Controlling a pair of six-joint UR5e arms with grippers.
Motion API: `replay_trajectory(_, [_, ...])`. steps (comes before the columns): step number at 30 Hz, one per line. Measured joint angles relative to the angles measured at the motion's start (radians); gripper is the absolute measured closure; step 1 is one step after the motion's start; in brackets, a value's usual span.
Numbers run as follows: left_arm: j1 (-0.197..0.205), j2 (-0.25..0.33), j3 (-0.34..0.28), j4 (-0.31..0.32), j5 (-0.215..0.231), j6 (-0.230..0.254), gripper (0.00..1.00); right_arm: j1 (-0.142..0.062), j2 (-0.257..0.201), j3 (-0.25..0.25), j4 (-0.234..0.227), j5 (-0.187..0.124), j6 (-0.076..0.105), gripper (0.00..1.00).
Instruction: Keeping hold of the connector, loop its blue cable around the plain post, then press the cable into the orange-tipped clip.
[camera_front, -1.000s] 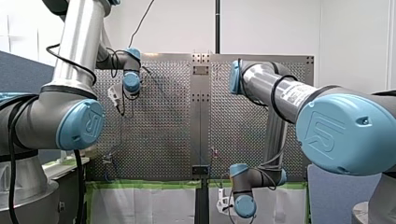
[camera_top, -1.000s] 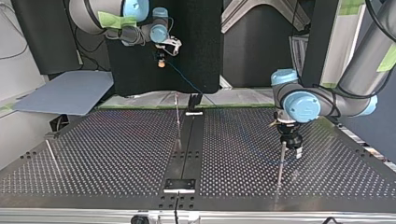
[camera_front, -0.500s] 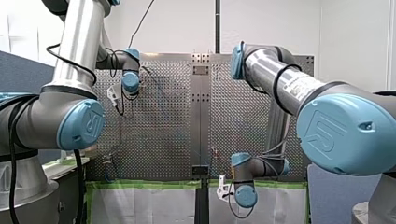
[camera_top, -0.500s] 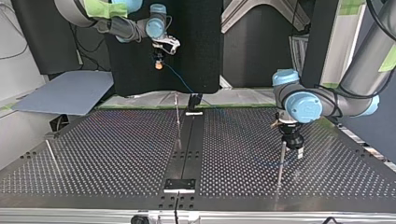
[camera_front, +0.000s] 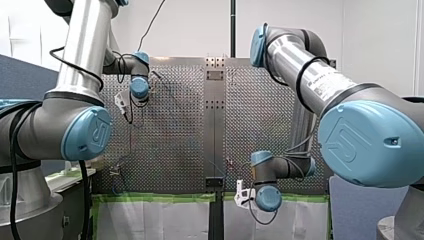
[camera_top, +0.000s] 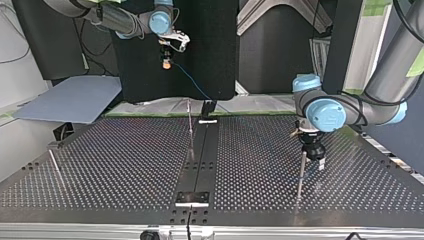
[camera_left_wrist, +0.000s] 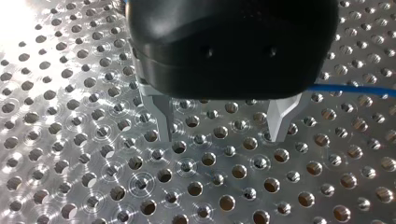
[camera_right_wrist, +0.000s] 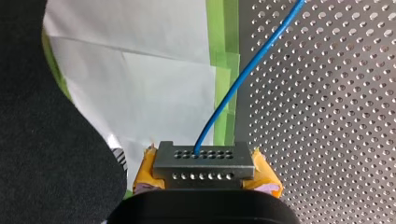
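Nearest in the top view, the table (camera_top: 100, 190) runs up to a thin post (camera_top: 301, 172), which I take for the plain one. My left fingers (camera_left_wrist: 162, 116) hang low just beside it. They are spread wide with nothing between them, and the wrist camera shows only perforated plate in the gap. The blue cable (camera_left_wrist: 350, 89) passes just outside one finger. I judge that arm is parked there to guide or press the cable once it comes round, not to grip anything.

Further back, beside the centre rail (camera_top: 202, 150), stands a second thin upright (camera_top: 190, 127). The front view shows a reddish tip on it, so it is probably the clip, though the tip is too small to be sure.

Farthest, beyond the table's back edge and well above it, my right fingers (camera_right_wrist: 264, 177) are closed on the connector (camera_right_wrist: 204, 161), with yellow pads against both its ends. The cable leaves its holed face and slants down toward the table. Holding it high and back looks meant to lift the cable off the plate, free to swing. From that, I judge the loop is not yet made and the clip step is left to do.
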Motion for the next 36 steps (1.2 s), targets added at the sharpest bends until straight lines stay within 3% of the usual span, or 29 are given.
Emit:
replay_trajectory(3, [0.001, 0.0, 0.0, 0.0, 0.004, -0.004, 0.0, -0.001, -0.03, 0.013, 0.015, 0.0, -0.01, 1.0])
replay_trajectory(9, [0.005, 0.0, 0.0, 0.002, 0.006, -0.009, 0.0, -0.004, -0.087, 0.018, 0.002, -0.001, -0.023, 1.0])
replay_trajectory(15, [0.008, 0.0, 0.0, 0.002, 0.006, -0.01, 0.0, -0.012, -0.149, 0.036, -0.042, -0.011, -0.027, 1.0])
replay_trajectory(26, [0.012, 0.0, 0.0, 0.002, 0.006, -0.01, 0.0, -0.022, -0.255, 0.043, -0.111, -0.037, -0.062, 1.0])
replay_trajectory(29, [0.013, 0.0, 0.0, 0.002, 0.006, -0.01, 0.0, -0.022, -0.262, 0.043, -0.138, -0.037, -0.064, 1.0])
replay_trajectory(36, [0.014, 0.0, 0.0, 0.001, 0.006, -0.01, 0.0, -0.022, -0.227, 0.043, -0.181, -0.038, -0.065, 1.0])
